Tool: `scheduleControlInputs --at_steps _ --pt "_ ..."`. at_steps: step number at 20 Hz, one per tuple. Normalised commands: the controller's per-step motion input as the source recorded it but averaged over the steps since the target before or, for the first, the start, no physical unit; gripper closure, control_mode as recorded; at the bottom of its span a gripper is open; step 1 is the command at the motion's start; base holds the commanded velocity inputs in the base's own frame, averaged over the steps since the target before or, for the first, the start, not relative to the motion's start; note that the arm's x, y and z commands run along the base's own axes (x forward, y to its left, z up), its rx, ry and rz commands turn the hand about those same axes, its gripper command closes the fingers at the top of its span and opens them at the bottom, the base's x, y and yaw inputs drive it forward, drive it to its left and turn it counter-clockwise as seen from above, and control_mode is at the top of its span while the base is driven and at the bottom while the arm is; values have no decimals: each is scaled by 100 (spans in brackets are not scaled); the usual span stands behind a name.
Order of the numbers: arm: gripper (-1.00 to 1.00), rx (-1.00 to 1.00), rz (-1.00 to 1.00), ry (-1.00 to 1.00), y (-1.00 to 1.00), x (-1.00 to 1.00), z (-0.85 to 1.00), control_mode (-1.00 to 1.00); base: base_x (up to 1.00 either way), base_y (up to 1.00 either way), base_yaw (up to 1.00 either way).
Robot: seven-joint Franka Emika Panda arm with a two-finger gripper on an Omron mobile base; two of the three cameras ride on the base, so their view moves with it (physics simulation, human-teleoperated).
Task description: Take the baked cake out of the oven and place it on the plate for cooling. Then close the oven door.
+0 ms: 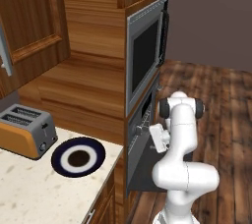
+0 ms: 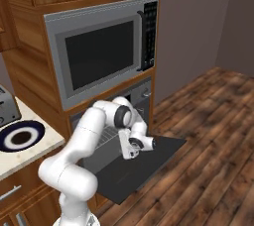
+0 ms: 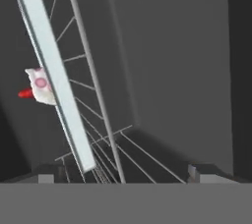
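Observation:
The oven (image 2: 142, 93) sits under the microwave, and the oven door (image 2: 144, 163) hangs down open. In the hand view, which is rolled sideways, the baked cake (image 3: 40, 86) rests on a wire rack (image 3: 93, 90) to the left, partly behind a pale tray edge, with its red cherry pointing left. My gripper (image 3: 120, 174) is open and holds nothing. It is just outside the oven mouth, short of the cake. From the base, the hand (image 2: 129, 148) hovers over the open door at the cavity. The plate (image 1: 78, 157) lies bare on the counter.
A toaster (image 1: 24, 129) stands left of the plate (image 2: 20, 136) on the pale counter (image 1: 29, 193). The silver-framed microwave (image 2: 101, 51) is above the oven (image 1: 142, 122). The open oven door (image 1: 140, 171) juts out over the wooden floor (image 2: 208, 136).

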Motion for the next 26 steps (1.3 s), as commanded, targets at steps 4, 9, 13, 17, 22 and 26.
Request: scheduleControlInputs --at_steps 4,9,13,17,22,26 --pt "-100 18 3 4 32 56 -13 -100 0 0 0" --pt "-100 10 0 6 49 65 -40 -100 0 0 0" --pt "-100 2 0 2 39 58 -51 -100 0 0 0" --pt "-100 1 0 2 14 41 -49 -100 0 0 0" --pt "-100 0 0 0 22 38 -59 -100 0 0 0" --pt "-100 -4 -7 0 42 15 -40 -100 0 0 0"
